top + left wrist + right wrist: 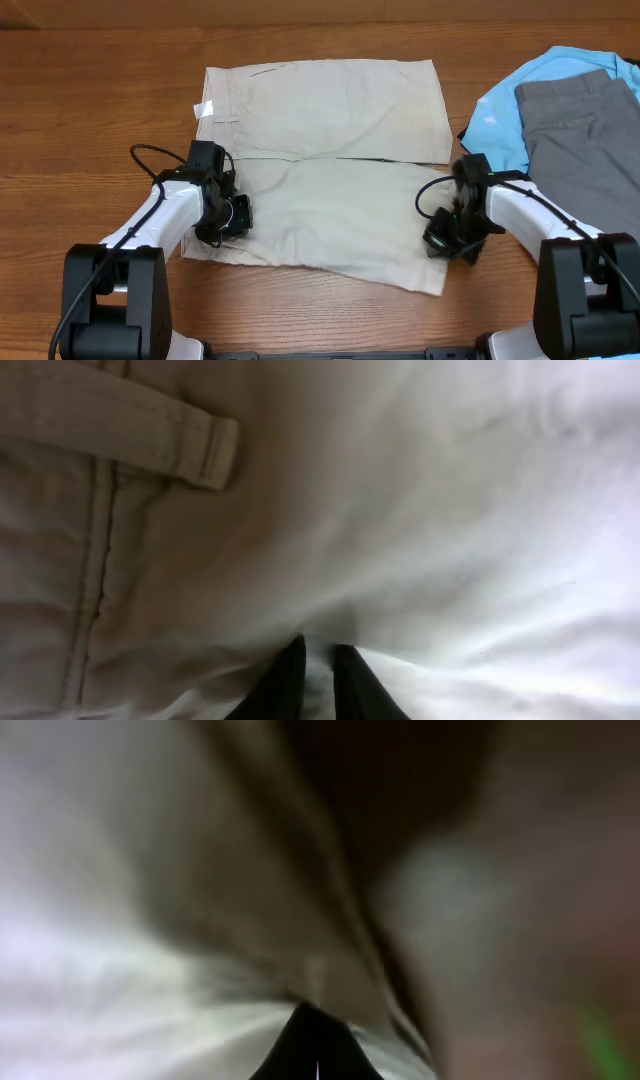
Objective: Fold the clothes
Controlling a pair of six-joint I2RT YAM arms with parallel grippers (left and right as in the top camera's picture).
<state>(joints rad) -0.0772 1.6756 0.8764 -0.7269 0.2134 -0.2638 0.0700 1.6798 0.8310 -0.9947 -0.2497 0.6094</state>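
Observation:
The pale beige shorts (330, 165) lie flat on the table, waistband at the left, with a small white tag (205, 108). My left gripper (228, 215) sits on the waistband end of the near leg. In the left wrist view its fingers (318, 660) are nearly closed on a pinch of beige cloth, next to a belt loop (205, 448). My right gripper (447, 237) sits at the hem of the near leg. In the right wrist view its fingers (318, 1025) are closed on the hem edge of the shorts (150, 950); the view is blurred.
A light blue shirt (500, 110) with grey trousers (585, 140) on top lies at the right edge. The wooden table (90, 110) shows to the left and behind the shorts.

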